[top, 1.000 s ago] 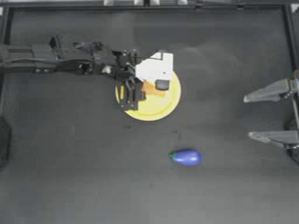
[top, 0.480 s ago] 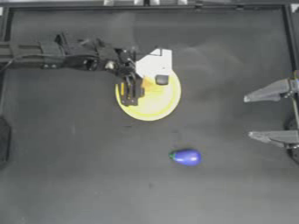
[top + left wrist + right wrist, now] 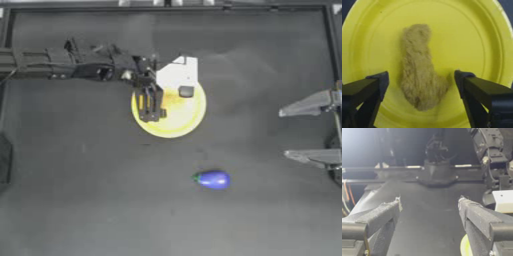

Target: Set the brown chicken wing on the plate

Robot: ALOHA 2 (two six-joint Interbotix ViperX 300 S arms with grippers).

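Note:
The brown chicken wing lies lengthwise in the middle of the yellow plate, touching neither jaw. My left gripper hovers right over it, open, with one jaw on each side of the wing's thick end. From the top view the left gripper reaches in from the left over the plate and hides most of the wing. My right gripper is parked at the right edge, open and holding nothing.
A blue-purple eggplant with a green tip lies on the dark table below and right of the plate. A white part of the left wrist overhangs the plate's far rim. A sliver of the plate shows in the right wrist view.
The left arm has shifted slightly while its gripper stays over the plate. The eggplant and the right arm have not moved.

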